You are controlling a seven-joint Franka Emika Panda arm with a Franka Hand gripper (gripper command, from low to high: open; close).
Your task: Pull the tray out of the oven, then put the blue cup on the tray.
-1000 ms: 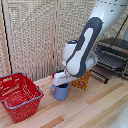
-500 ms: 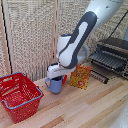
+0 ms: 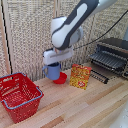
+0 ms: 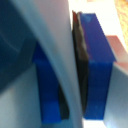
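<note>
The light-blue cup [image 3: 52, 72] hangs in the air just above and beside a red bowl [image 3: 61, 78], near the middle of the exterior view. My gripper [image 3: 52, 66] comes down from above and is shut on the cup's rim. In the wrist view, the blue finger pads [image 4: 97, 65] press the cup's pale wall [image 4: 64, 55] from both sides. The silver-and-black oven [image 3: 116, 49] stands at the exterior view's right with its door down. The dark wire tray [image 3: 106, 60] sticks out of its mouth.
A red basket [image 3: 20, 95] sits at the exterior view's left front. A yellow-red packet [image 3: 80, 76] stands between the bowl and the oven door's bar handle [image 3: 99, 76]. Slatted wall panels close off the back of the wooden table [image 3: 85, 107].
The cup has risen off the table in my gripper and drifted slightly toward the exterior view's left. The arm has swung up with it.
</note>
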